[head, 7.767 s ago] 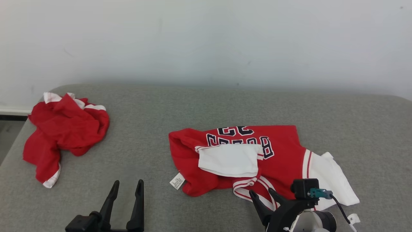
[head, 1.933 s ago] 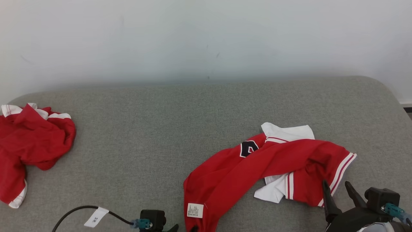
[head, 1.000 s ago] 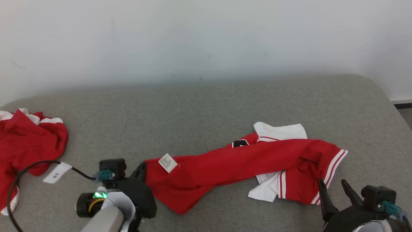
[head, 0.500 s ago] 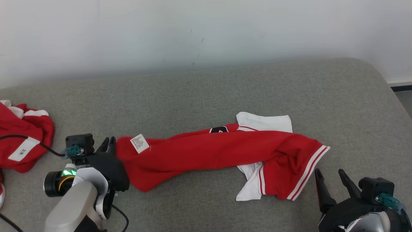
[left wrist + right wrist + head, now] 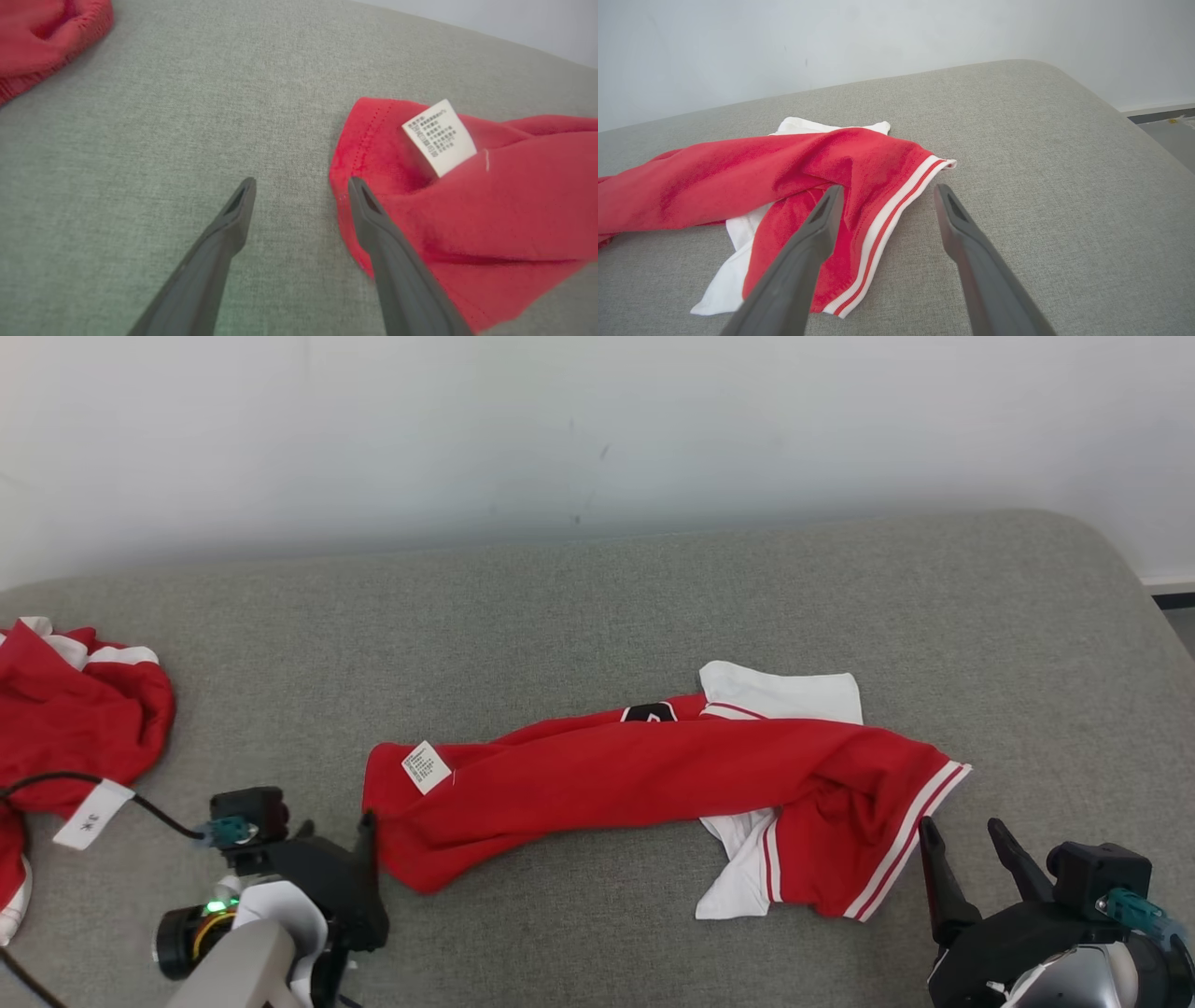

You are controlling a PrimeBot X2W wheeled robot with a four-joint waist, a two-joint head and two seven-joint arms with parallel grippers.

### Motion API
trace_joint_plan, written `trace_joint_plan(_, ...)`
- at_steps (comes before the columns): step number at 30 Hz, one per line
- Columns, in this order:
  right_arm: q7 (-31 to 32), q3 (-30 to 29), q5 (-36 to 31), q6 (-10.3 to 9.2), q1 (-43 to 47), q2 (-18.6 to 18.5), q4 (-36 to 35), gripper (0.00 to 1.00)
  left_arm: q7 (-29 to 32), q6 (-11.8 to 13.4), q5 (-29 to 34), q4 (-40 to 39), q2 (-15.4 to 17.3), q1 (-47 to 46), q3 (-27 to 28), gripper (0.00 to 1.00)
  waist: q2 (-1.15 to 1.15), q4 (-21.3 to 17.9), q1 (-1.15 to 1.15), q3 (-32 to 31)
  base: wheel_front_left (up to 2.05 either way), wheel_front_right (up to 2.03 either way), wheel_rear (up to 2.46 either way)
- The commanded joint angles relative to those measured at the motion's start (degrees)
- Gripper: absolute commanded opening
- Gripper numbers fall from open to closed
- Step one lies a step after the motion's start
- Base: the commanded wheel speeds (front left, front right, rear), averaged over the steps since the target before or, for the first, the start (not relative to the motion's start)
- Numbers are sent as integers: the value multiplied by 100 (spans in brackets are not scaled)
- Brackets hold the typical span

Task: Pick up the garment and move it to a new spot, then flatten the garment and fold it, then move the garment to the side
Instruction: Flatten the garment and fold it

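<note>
The red garment (image 5: pixel 653 775) with white sleeves and striped trim lies stretched left to right across the grey padded surface (image 5: pixel 560 607). Its left corner carries a white care label (image 5: pixel 425 767). My left gripper (image 5: pixel 336 823) stands open just off that corner; in the left wrist view its gripper (image 5: pixel 301 183) has the right finger (image 5: pixel 373 219) at the red cloth's edge (image 5: pixel 467 210), with nothing between the fingers. My right gripper (image 5: pixel 960 828) is open at the striped hem; in the right wrist view it (image 5: pixel 888 188) straddles the hem of the garment (image 5: pixel 738 182).
A second crumpled red and white garment (image 5: pixel 75 709) lies at the far left, and its edge (image 5: pixel 46 32) is at the top left of the left wrist view. A cable with a white tag (image 5: pixel 89 814) trails from my left wrist. The surface rounds off at the right, with floor (image 5: pixel 1178 602) beyond.
My left gripper has let go of the garment's labelled corner and drawn back toward me; the corner now rests on the surface. The head camera has shifted slightly. The right gripper stays open.
</note>
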Motion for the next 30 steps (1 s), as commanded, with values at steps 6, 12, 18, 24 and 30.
trace_joint_plan(6,28,93,-27,-13,-51,-2,-41,100,156,17,3,214,-157,-118,-109,100,0,-75,0,58,0,0,0)
trace_joint_plan(12,36,104,-48,-13,-45,-1,-94,100,52,273,-31,404,-175,-260,-54,100,0,-188,0,134,0,0,0)
trace_joint_plan(18,30,103,-32,-13,-30,-1,-126,100,260,227,46,575,-186,-336,-164,100,0,-233,0,206,0,0,0)
trace_joint_plan(24,21,128,-19,-13,-94,-2,-104,100,287,65,78,655,-227,-385,-278,11,0,-243,0,267,0,0,0)
trace_joint_plan(30,139,86,-102,-13,-145,-1,-142,100,194,-19,63,701,-328,-418,-329,0,0,-196,0,242,0,0,0)
